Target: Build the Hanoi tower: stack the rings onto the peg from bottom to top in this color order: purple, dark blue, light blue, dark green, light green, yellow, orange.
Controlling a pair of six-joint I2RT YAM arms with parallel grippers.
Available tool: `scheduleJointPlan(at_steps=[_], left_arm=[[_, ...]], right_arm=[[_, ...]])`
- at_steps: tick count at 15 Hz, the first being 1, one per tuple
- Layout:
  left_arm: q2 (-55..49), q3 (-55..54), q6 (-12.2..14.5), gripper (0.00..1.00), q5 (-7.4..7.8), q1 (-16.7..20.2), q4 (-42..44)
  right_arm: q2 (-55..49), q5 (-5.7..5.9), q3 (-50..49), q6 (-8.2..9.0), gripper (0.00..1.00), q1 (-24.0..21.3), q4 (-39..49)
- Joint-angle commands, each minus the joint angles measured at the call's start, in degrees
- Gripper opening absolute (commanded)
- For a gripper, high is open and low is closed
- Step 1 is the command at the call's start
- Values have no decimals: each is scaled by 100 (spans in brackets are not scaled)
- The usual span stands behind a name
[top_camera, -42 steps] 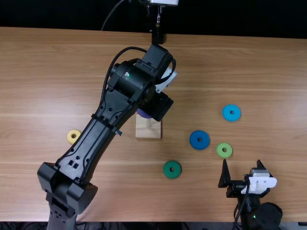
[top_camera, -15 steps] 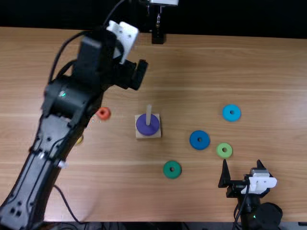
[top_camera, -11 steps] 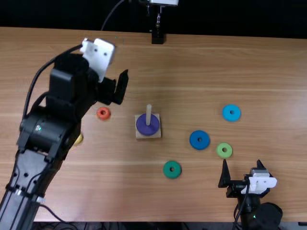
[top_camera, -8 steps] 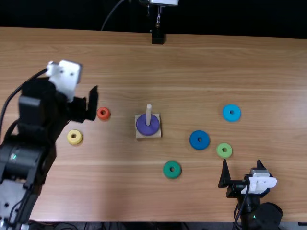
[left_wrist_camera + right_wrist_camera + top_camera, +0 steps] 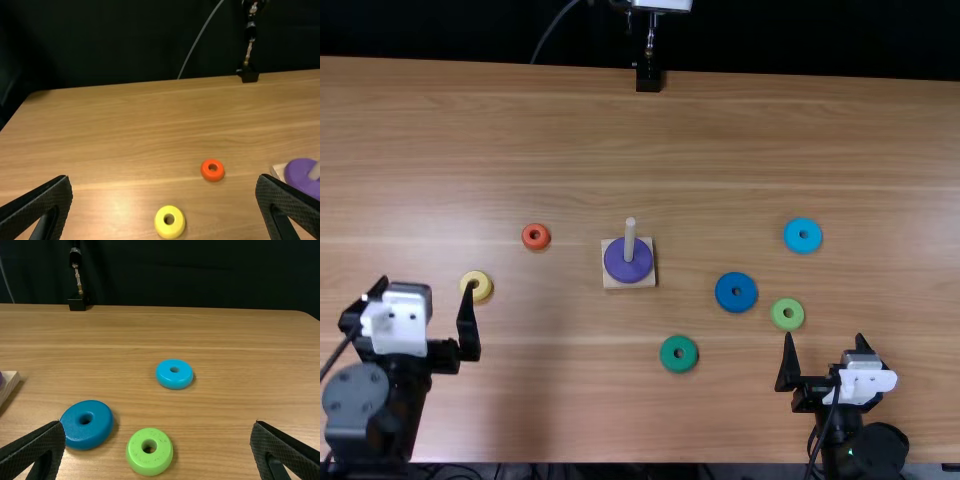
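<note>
Left claw spread | near yellow ring, apparently apart | inside table edge

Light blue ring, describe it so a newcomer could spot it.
In the top view, find the wooden base with its peg. The light blue ring lies to its right: the rightmost ring, brighter and farther back than the dark blue ring.

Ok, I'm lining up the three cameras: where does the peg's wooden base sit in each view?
Top view: the wooden base is near the middle, under the purple ring, between the orange ring and the dark blue ring.
Left wrist view: at the picture's edge, nearest the orange ring.
Right wrist view: a corner at the picture's edge, nearest the dark blue ring.
Shared landmark: the black stand at the table's far edge.
</note>
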Motion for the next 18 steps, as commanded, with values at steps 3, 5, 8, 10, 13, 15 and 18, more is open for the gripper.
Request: scheduleJointPlan(at_steps=[3,5,8,10,13,15,18], left_arm=[[-1006,-1155,-13,100,-137,-17,83],[-1577,-1674,-13,100,-126,0,94],[-2201,-2262,-13,100,-116,-8,157],[-2421,-2535,-13,100,-116,-44,157],[-2605,-2799,-2,100,-116,-88,157],[-2684,-2992,19,100,-116,-88,157],[-2763,-3264,-13,100,-116,-149,146]], right_arm=[[-73,23,-374,18,100,-82,-420],[-73,23,-374,18,100,-82,-420],[-73,23,-374,18,100,-82,-420],[-73,23,-374,18,100,-82,-420],[-73,23,-374,18,100,-82,-420],[-73,23,-374,18,100,-82,-420],[-73,23,-374,18,100,-82,-420]])
